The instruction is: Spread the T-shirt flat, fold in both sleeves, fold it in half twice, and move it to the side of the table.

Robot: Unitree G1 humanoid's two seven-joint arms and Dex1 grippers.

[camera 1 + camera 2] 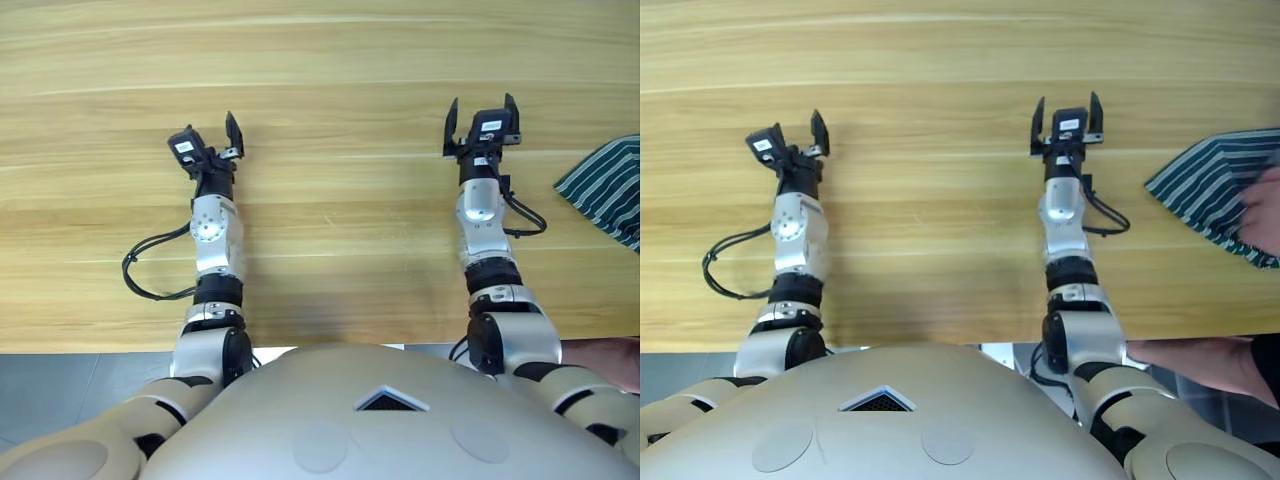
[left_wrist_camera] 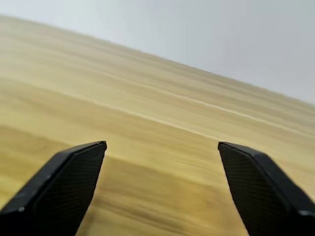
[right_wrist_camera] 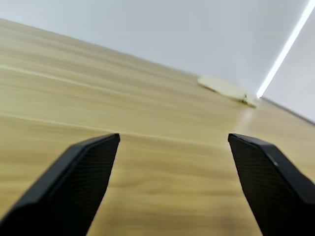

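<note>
T-shirt (image 1: 1210, 185): lay striped and rumpled at the right edge of the surface (image 1: 330, 60), touched by a person's hand (image 1: 1265, 215). Left pincer (image 1: 210, 137) and right pincer (image 1: 482, 112): both spread wide over the surface's middle, well apart.

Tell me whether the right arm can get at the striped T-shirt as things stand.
Probably yes. The T-shirt lies to the right of the right arm, with bare table between and the jaws open. A person's hand rests on the cloth, though, and could be in the way.
</note>
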